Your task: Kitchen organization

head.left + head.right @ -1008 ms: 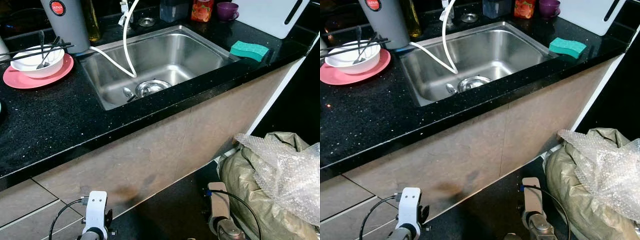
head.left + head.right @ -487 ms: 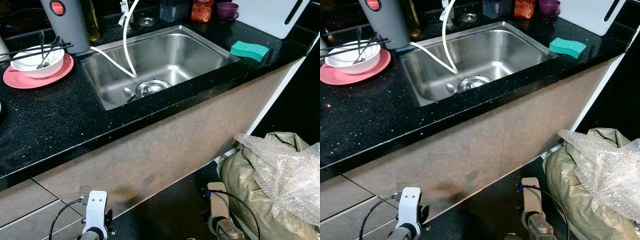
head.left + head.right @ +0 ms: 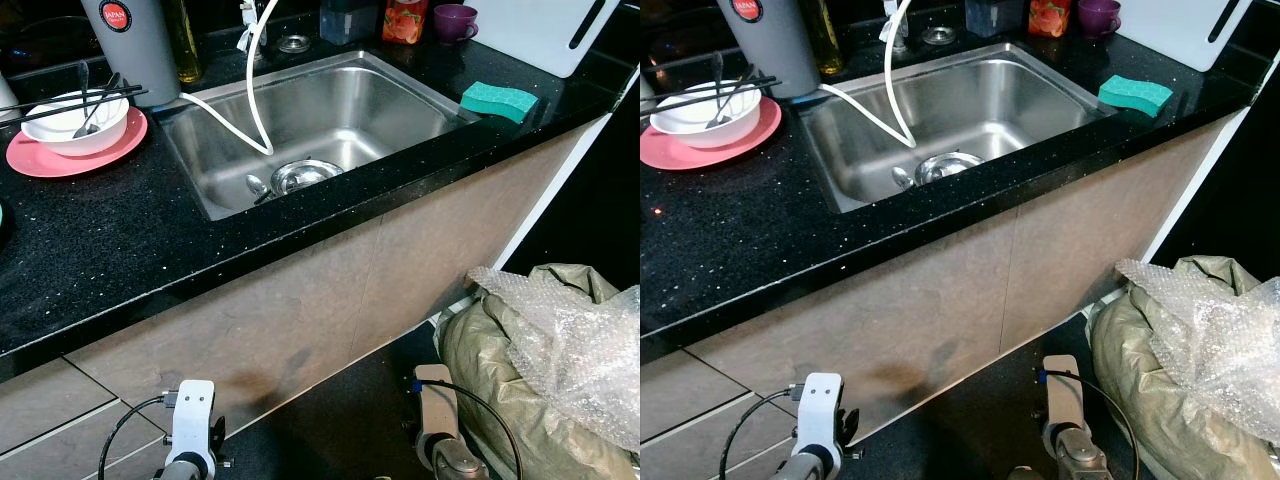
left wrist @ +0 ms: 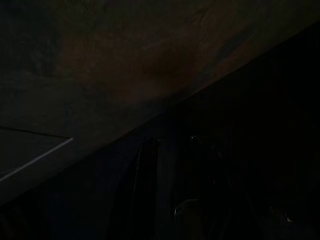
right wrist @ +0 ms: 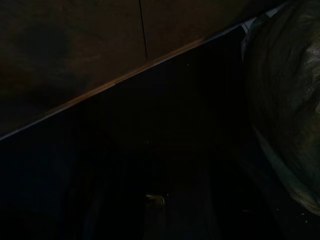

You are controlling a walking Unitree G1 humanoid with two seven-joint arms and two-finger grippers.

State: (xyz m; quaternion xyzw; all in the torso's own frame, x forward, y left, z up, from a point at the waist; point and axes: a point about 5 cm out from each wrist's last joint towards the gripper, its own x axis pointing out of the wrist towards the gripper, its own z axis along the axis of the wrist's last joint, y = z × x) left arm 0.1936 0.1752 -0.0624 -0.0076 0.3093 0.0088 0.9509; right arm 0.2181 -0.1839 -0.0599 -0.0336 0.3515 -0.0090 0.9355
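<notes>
Overhead, sink (image 3: 300, 120); wrists, dark floor.

Sharp head views (wrist views near-black)

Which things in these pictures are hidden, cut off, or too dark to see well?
- Left pincer and right pincer: both wrist views too dark to judge the fingers.
- Grey container: cut by the top edge, left eye view.
- Spoon in the sink: partly hidden by the rim.
</notes>
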